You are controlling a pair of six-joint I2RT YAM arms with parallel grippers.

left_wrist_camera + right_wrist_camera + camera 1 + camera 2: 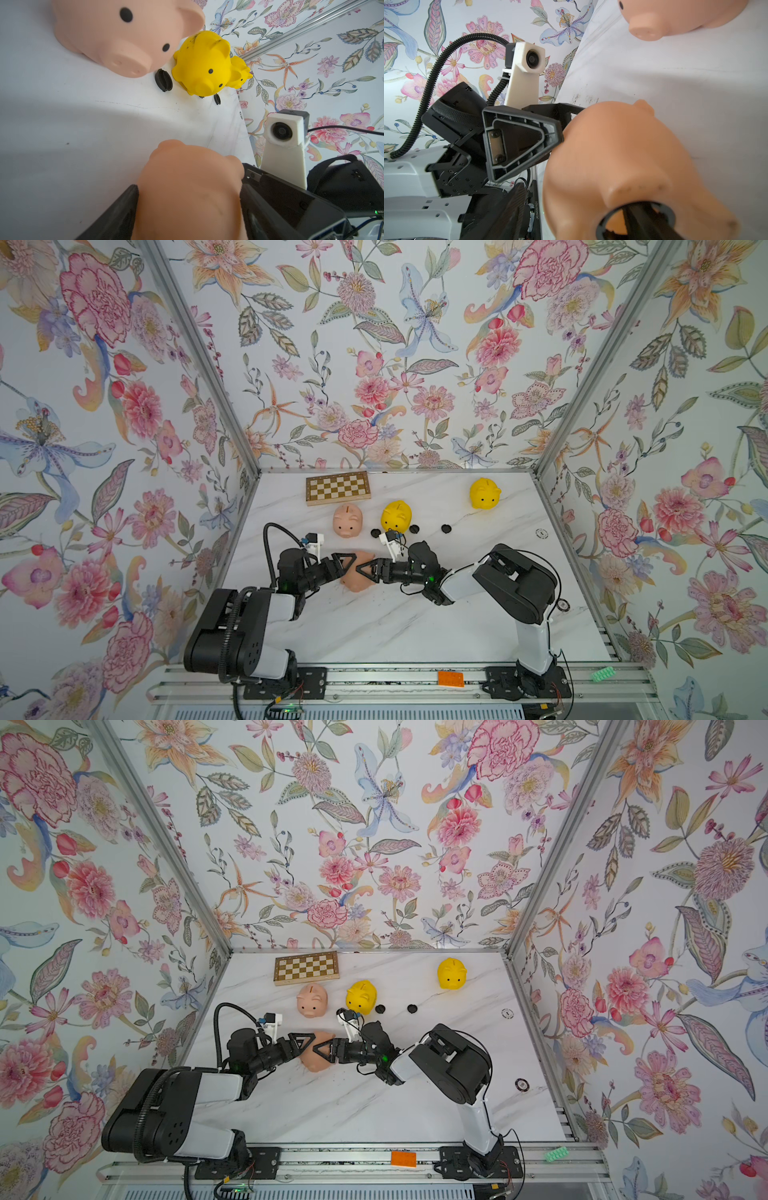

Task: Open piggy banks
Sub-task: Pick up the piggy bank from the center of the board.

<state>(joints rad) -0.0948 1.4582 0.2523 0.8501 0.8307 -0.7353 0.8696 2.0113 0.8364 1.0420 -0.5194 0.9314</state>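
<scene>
Mid-table, well clear of every edge, left gripper [187, 204] clamps the tipped pink pig [354, 581]; right gripper [360, 571] meets its black-ringed hole [599, 227], grip undeterminable. Open tabletop [395, 626] lies toward the front rail [374, 675].

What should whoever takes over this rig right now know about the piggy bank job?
Left gripper: shut on the held pink pig, mid-table, tipped over.
Right gripper: at that pig's black plug, one finger across it; grip unclear.
Elsewhere: the upright pink pig and near yellow pig stand side by side in front of the chessboard. The far yellow pig stands apart, rear right.
Done: three loose plugs near the near yellow pig suggest three pigs are opened.
Left: pull the plug from the held pig.
</scene>
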